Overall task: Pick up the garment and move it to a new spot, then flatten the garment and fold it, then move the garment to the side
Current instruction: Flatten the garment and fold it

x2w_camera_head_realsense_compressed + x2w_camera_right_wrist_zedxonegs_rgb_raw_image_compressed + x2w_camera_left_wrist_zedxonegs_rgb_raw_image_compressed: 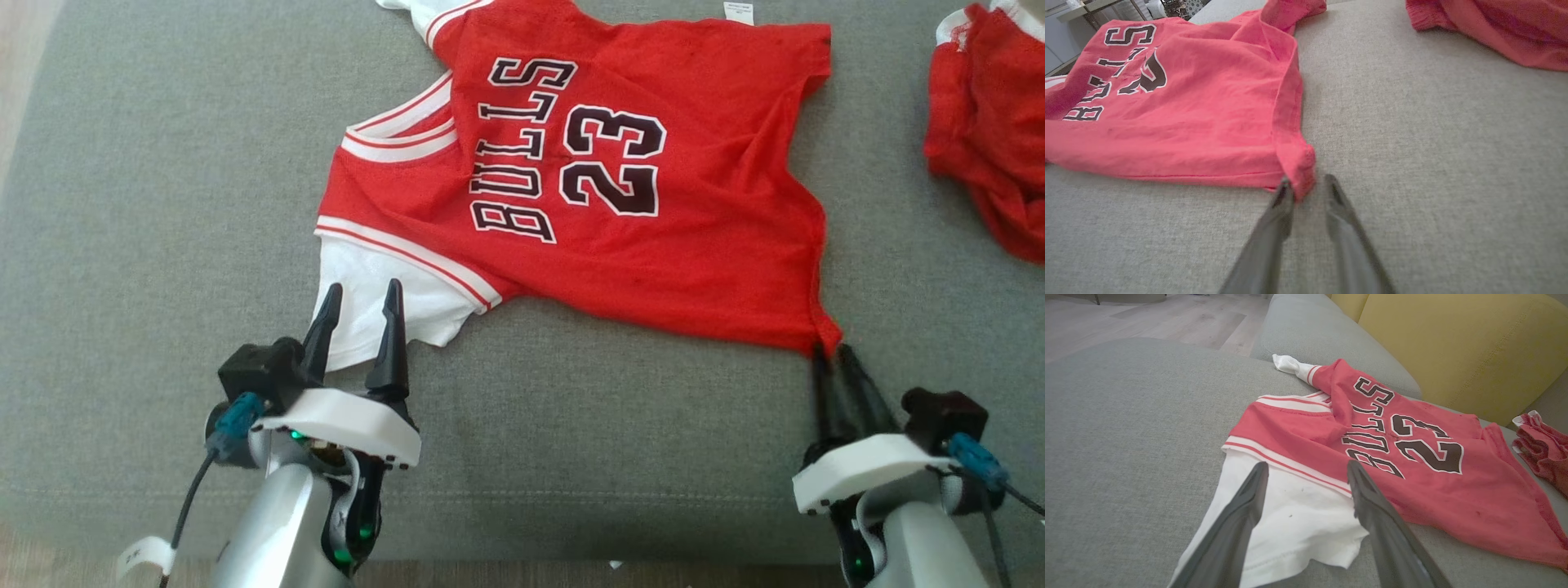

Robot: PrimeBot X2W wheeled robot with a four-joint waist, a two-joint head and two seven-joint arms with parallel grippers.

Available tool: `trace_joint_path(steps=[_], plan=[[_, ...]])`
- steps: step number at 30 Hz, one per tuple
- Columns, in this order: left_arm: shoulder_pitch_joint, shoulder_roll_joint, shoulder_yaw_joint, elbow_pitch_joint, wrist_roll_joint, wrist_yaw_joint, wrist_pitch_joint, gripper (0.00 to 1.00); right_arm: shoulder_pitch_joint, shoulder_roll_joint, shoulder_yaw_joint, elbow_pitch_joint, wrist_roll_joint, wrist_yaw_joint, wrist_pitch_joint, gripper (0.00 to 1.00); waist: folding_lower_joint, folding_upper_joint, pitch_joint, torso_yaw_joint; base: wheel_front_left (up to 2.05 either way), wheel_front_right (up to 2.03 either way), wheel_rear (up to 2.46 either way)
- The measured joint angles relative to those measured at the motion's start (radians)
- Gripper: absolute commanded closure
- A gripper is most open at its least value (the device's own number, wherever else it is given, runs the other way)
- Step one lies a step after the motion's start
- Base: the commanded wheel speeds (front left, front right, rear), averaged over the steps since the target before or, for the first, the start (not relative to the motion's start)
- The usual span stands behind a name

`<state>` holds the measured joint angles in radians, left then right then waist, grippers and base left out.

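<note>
On grey upholstery (147, 204) lies the jersey (653, 261) — yellow cushion (1453, 347) behind.

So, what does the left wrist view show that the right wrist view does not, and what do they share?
Left wrist view: the open left hand at the white sleeve, the yellow backrest and the wooden floor.
Right wrist view: the right hand with the hem corner between its fingers; whether it grips is unclear.
Both: the red jersey, the grey seat and a second red garment.
</note>
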<state>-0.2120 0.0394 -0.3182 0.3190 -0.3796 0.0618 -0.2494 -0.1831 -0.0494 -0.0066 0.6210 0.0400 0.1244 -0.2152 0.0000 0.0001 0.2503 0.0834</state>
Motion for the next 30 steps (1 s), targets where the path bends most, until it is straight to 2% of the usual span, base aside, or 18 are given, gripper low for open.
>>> trace_joint_path(steps=[14,19,22,27,30], plan=[[0.0,0.0,0.004,0.025,0.011,0.0,0.0,0.0,-0.003,0.0,-0.03,-0.018,-0.054,0.0,-0.001,1.0,0.0,0.0,-0.009,-0.009,0.0,0.0,0.0],[0.0,0.0,0.002,0.123,0.028,0.014,0.0,0.0,-0.003,0.0,-0.029,-0.034,-0.078,0.0,0.007,1.0,0.0,0.0,-0.011,-0.015,0.0,0.0,0.0],[-0.008,0.0,0.004,0.2,0.044,0.04,0.0,0.0,-0.004,0.0,-0.025,-0.045,-0.078,0.0,0.011,1.0,0.0,0.0,-0.006,-0.02,0.0,0.0,0.0],[-0.07,0.003,0.056,0.286,0.054,0.078,0.0,0.0,-0.005,0.0,-0.003,-0.052,-0.064,0.0,0.011,1.0,0.0001,0.0,0.005,-0.03,0.0,0.0,0.0],[-0.11,0.008,0.084,0.343,0.051,0.079,0.0,0.0,-0.005,0.0,0.012,-0.052,-0.059,0.0,0.011,1.0,0.0,0.0,0.002,-0.034,0.0,0.0,0.0]])
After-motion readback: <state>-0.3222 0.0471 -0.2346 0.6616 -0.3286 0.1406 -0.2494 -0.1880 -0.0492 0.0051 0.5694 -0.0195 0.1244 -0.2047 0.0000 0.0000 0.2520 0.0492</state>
